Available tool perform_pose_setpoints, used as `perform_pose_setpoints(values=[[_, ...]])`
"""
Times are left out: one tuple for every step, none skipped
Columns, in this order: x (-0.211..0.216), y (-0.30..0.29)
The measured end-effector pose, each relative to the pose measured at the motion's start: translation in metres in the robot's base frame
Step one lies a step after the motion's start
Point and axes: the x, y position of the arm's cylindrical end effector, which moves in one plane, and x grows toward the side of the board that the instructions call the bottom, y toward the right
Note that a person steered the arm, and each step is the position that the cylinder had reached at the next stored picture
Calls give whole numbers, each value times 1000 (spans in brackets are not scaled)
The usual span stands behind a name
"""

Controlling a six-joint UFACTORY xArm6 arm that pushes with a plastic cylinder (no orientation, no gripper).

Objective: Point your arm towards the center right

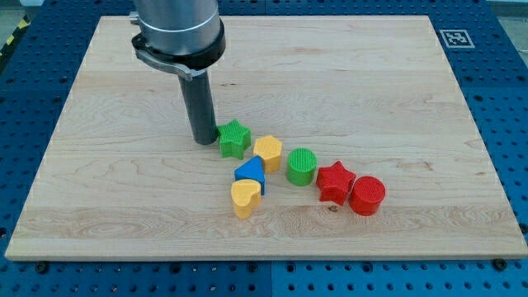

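My tip point(204, 140) rests on the wooden board point(396, 82), left of centre. It stands just left of the green star block point(234, 139), touching or nearly touching it. Right of the star lies a yellow hexagon block point(268, 153). Below it are a blue block point(250, 172) and a yellow heart block point(245, 198). A green cylinder block point(301, 166) sits further right, then a red star block point(335, 182) and a red cylinder block point(367, 195). The blocks form a loose chain running down toward the view's right.
A black-and-white marker tag point(455, 37) is at the board's top right corner. The board lies on a blue perforated table point(507, 124). The arm's grey body point(179, 29) rises from the view's top left.
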Motion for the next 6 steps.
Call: perform_pose_setpoints(values=[[-4,0],[-9,14],[-46,26],[-50,29],[-66,81],[-61,162]])
